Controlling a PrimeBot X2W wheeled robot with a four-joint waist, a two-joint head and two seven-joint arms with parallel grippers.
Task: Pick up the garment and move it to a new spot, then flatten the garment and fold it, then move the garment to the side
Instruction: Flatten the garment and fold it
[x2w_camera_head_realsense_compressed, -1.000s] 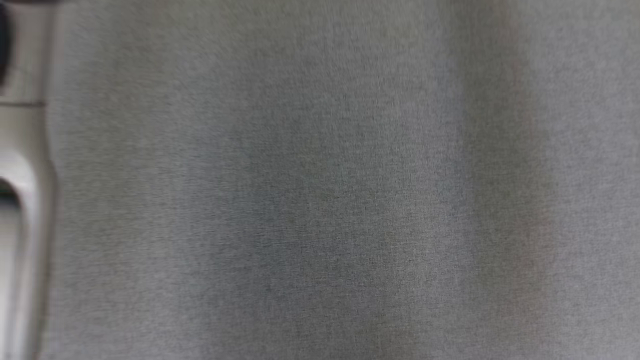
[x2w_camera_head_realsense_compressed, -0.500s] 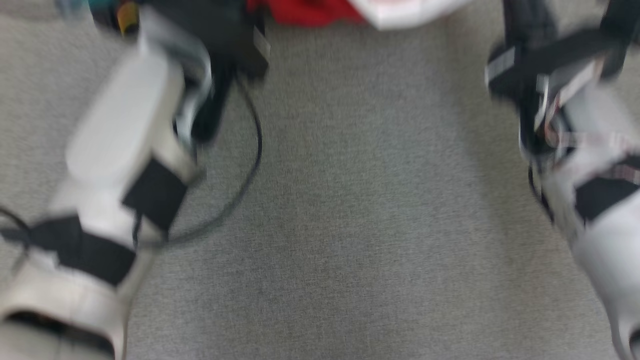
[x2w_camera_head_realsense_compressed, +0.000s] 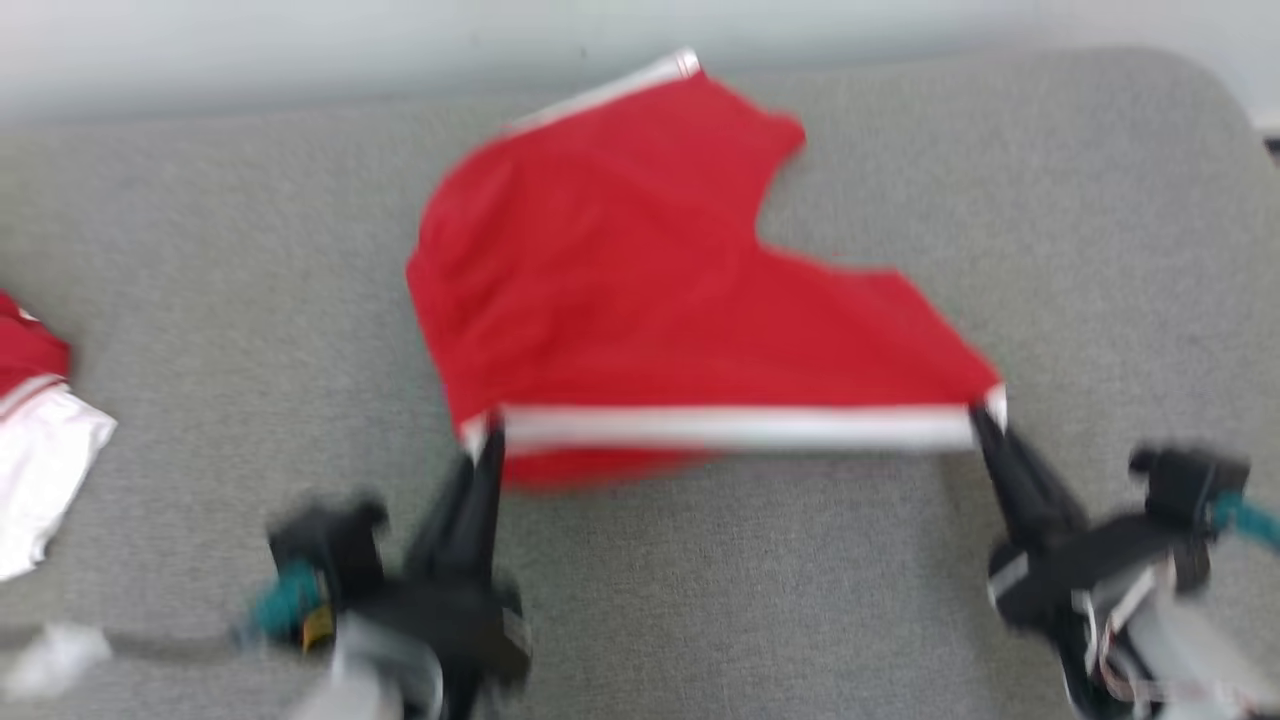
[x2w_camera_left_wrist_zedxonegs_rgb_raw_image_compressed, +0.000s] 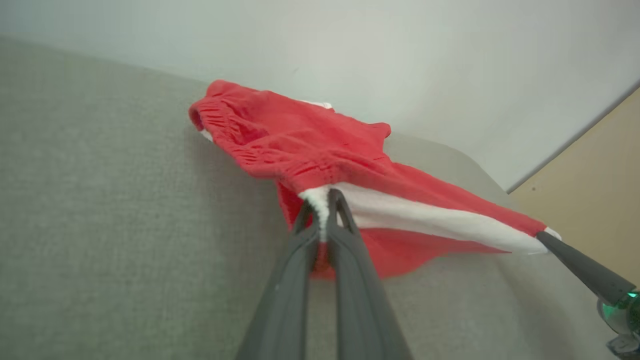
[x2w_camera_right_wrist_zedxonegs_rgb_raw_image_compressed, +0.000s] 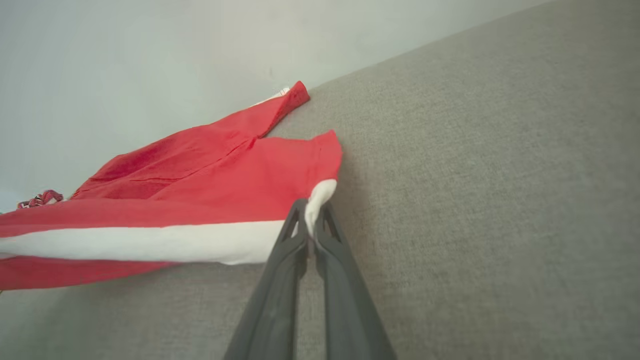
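Note:
A pair of red shorts (x2w_camera_head_realsense_compressed: 640, 270) with a white side stripe lies spread on the grey fabric surface (x2w_camera_head_realsense_compressed: 200, 250). The near edge, along the white stripe (x2w_camera_head_realsense_compressed: 730, 428), is stretched taut and held slightly above the surface. My left gripper (x2w_camera_head_realsense_compressed: 485, 432) is shut on the stripe's left corner, seen close in the left wrist view (x2w_camera_left_wrist_zedxonegs_rgb_raw_image_compressed: 322, 200). My right gripper (x2w_camera_head_realsense_compressed: 985, 410) is shut on the stripe's right corner, seen close in the right wrist view (x2w_camera_right_wrist_zedxonegs_rgb_raw_image_compressed: 312, 207). The elastic waistband (x2w_camera_left_wrist_zedxonegs_rgb_raw_image_compressed: 235, 135) bunches at the left; the leg openings lie toward the right.
Another red and white garment (x2w_camera_head_realsense_compressed: 35, 430) lies at the left edge of the surface. A pale wall (x2w_camera_head_realsense_compressed: 300, 40) runs behind the far edge. A small white piece on my left arm's cable shows at the lower left. A tan panel (x2w_camera_left_wrist_zedxonegs_rgb_raw_image_compressed: 590, 190) stands beyond the right end.
The head camera has swung upward from the bare grey surface to the garment. Both grippers now hold the white-striped edge stretched between them; the frames are motion-blurred.

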